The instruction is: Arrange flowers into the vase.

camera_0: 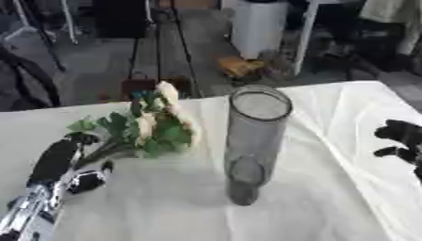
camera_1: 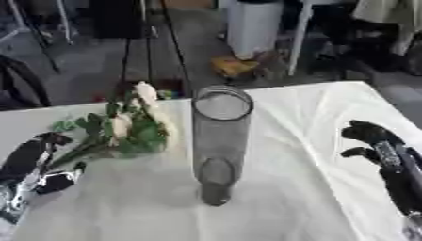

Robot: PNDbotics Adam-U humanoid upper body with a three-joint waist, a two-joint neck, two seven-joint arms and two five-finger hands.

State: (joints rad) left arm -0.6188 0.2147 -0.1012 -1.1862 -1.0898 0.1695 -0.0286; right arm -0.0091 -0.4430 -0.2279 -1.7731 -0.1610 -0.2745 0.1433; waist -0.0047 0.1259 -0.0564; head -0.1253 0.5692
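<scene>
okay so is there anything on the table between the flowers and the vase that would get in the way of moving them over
Nothing visible does. The flowers lie by the left hand, and only bare white tablecloth separates them from the tall glass vase. The right hand sits on the vase's far side, off that path.

Vase [camera_0: 254,141]: clear grey glass, smooth. Tablecloth [camera_0: 329,197]: white matt cloth, creased. Left hand [camera_0: 62,160]: glossy black with shiny silver metal. Right hand [camera_1: 383,153]: black, duller. Flowers [camera_0: 152,124]: cream petals, matt green leaves.

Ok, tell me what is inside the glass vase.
The vase looks empty: no stems inside. The flowers lie beside it on the white cloth, stems at the left robot hand.
</scene>
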